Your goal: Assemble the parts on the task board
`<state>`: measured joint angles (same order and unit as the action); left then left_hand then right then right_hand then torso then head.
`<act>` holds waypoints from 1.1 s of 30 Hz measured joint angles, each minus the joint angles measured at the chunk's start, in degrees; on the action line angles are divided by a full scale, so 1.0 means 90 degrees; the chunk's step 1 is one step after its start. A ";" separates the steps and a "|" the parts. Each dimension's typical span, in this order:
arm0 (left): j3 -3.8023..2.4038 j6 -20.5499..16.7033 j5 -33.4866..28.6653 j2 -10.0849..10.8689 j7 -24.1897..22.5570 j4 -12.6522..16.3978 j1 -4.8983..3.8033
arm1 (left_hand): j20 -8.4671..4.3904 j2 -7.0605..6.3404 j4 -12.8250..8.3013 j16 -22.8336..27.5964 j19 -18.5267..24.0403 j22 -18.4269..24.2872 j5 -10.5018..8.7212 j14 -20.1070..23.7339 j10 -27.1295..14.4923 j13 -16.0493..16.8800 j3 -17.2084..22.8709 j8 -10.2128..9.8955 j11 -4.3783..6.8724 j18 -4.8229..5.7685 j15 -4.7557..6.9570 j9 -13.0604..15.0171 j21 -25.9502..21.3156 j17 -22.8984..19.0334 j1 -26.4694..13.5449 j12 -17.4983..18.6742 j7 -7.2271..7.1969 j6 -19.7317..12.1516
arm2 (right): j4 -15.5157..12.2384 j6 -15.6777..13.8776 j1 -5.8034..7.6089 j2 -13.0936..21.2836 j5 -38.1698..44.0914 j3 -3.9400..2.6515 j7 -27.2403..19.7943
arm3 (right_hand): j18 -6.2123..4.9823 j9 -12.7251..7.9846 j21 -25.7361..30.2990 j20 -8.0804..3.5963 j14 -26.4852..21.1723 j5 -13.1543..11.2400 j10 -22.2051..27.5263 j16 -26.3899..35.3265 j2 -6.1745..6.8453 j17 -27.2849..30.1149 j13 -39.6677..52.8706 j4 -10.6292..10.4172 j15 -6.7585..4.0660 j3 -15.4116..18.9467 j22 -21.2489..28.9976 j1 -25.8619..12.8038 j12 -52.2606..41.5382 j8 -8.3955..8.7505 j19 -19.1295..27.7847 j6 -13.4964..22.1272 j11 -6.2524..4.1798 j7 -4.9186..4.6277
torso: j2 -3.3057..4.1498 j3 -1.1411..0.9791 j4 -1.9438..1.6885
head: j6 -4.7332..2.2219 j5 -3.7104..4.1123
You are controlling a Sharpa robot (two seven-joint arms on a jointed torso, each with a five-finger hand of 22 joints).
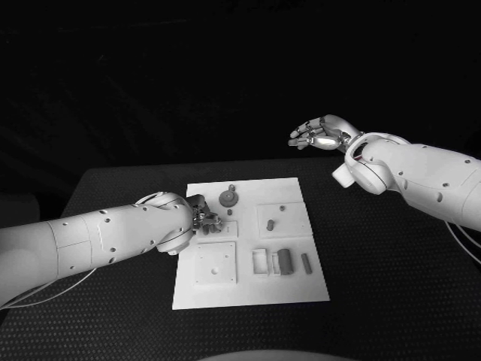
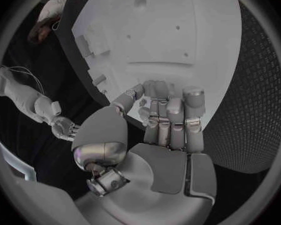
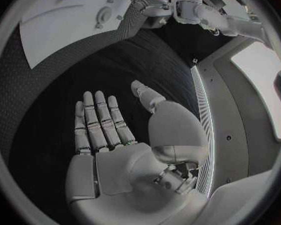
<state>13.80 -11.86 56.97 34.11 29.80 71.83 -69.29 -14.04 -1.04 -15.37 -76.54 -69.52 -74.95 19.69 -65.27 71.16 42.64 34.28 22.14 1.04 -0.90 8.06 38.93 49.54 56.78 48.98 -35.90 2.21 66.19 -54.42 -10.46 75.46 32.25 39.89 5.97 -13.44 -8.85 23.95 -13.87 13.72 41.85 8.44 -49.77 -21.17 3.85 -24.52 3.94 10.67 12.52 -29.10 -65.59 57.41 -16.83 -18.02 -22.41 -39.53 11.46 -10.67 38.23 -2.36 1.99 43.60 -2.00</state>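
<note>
Head view first: the board lies flat in the middle of the table. The left arm reaches in low, and the left hand sits at the board's left edge, fingers bent down onto it just beside a round, gear-like part. Whether those fingers pinch anything there, I cannot tell. More parts lie on the board: a small one right of the hand, and two dark bars nearer the robot. The right arm is lifted off beyond the board's far right corner, and the right hand hangs in the air, well apart from the board, fingers loose and side by side, holding nothing.

Left wrist view: the left hand has its fingers curled together, tips down at the board; what lies under them is hidden.

Right wrist view: the right hand is flat and released, fingers straight, side by side, thumb out, over the table. The board lies far off.
</note>
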 measured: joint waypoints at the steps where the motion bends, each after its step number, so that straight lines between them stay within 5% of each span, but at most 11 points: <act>1: -0.0001 0.0017 0.0016 -0.0004 0.0000 -0.0005 0.0000 | 0.0000 -0.0033 0.0000 0.0000 0.0000 0.0000 0.0000 0.0000 0.0000 0.0000 0.0000 0.0000 0.0000 0.0000 0.0000 0.0000 0.0000 -0.0007 0.0034 0.0000 0.0001 0.0001 | 0.0001 0.0001 0.0000 -0.0002 0.0000 0.0000 0.0000 | 0.0000 0.0000 0.0000 0.0000 0.0000 0.0000 0.0000 0.0000 0.0000 0.0000 0.0000 0.0000 0.0000 0.0000 0.0000 0.0000 0.0000 0.0000 0.0000 0.0000 0.0000 0.0000 | 0.0000 -0.0001 0.0000 | 0.0000 0.0000; 12: -0.0001 0.0079 0.0118 -0.0042 0.0020 -0.0034 -0.0002 | -0.0022 -0.0127 0.0056 0.0000 -0.0023 0.0001 -0.0014 -0.0012 0.0015 -0.0001 0.0057 -0.0001 0.0011 0.0000 0.0012 0.0004 0.0024 -0.0052 0.0127 0.0000 -0.0007 0.0016 | 0.0008 0.0007 -0.0002 -0.0005 0.0001 0.0001 0.0002 | 0.0000 -0.0006 0.0000 0.0000 0.0000 0.0000 0.0000 0.0000 0.0000 0.0000 0.0000 0.0000 0.0000 0.0000 0.0000 0.0000 0.0025 0.0000 0.0000 0.0000 0.0000 0.0000 | 0.0001 0.0001 0.0000 | -0.0001 0.0023; 27: 0.0000 0.0019 0.0113 -0.0060 0.0010 -0.0037 0.0001 | -0.0045 -0.0101 0.0228 0.0000 -0.0045 0.0002 -0.1409 -0.0112 0.0149 -0.0024 0.0046 0.0026 0.0106 0.0001 0.0112 -0.0018 -0.0075 -0.0170 0.0207 0.0030 -0.0051 0.0128 | 0.0008 0.0012 -0.0002 -0.0004 0.0001 0.0001 0.0005 | 0.0000 -0.0012 0.0025 0.0000 0.0001 0.0000 0.0000 0.0024 0.0000 0.0000 0.0000 0.0000 -0.0001 0.0000 -0.0013 0.0000 0.0025 0.0001 0.0000 0.0000 0.0000 0.0000 | 0.0001 0.0001 -0.0003 | -0.0013 0.0032; 33: -0.0001 0.0003 0.0091 -0.0059 0.0005 -0.0056 0.0001 | -0.0045 -0.0182 0.0357 -0.0001 -0.0045 0.0003 -0.1481 -0.0144 0.0242 -0.0031 -0.0012 -0.0020 0.0199 0.0000 0.0144 -0.0038 -0.0110 -0.0198 0.0124 0.0055 -0.0027 0.0110 | 0.0006 0.0013 -0.0002 -0.0003 0.0002 0.0001 0.0006 | 0.0000 -0.0020 0.0025 0.0000 -0.0022 0.0000 0.0000 0.0043 0.0000 0.0000 0.0000 0.0000 0.0022 0.0000 -0.0017 0.0000 0.0050 0.0001 0.0000 0.0000 0.0000 0.0000 | 0.0000 0.0001 -0.0004 | -0.0016 0.0039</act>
<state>13.79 -11.83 57.79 33.58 29.84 71.33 -69.29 -14.44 -2.68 -12.16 -76.54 -69.93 -74.92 6.37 -66.56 73.34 42.36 34.17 21.95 2.83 -0.91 9.35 38.59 48.55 55.00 50.10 -35.40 1.97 67.19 -54.37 -10.34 75.44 32.22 39.91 5.98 -13.38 -8.86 23.77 -13.65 13.72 41.65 8.44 -49.77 -20.78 3.85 -24.52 3.94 10.67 12.71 -29.11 -65.74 57.41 -16.39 -18.02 -22.42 -39.53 11.46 -10.67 38.23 -2.36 1.96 43.46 -1.65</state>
